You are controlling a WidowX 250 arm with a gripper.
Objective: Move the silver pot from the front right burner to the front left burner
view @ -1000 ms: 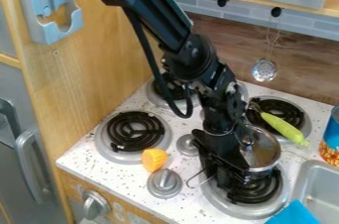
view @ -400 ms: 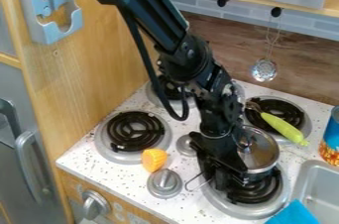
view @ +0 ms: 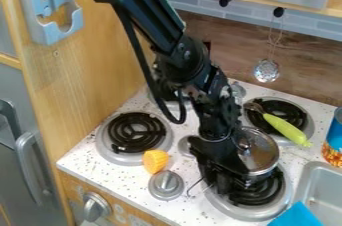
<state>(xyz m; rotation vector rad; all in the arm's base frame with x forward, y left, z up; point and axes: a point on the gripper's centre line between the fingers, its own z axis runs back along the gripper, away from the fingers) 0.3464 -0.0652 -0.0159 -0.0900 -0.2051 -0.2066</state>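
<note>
Hanging low beside the pot [view: 258,154], the gripper [view: 221,185] seems placed for its side; I can't tell whether it's clamped. The burner [view: 257,195] probably bears the pot's weight.

open stovetop [view: 187,128] centre, lidded pot [view: 262,156] obstructing right

A small, silvery metal pot [view: 262,175] is just beside the jaws, on their right in the view, its near left side hidden behind them. Its round, shiny lid [view: 262,151] is on, covering the top, with a bright rim and brownish tones across its surface. A small knob [view: 244,144] rises from the lid, up and slightly right of the jaws. The pot looks roughly upright; whether the jaws touch it is hidden.
</note>
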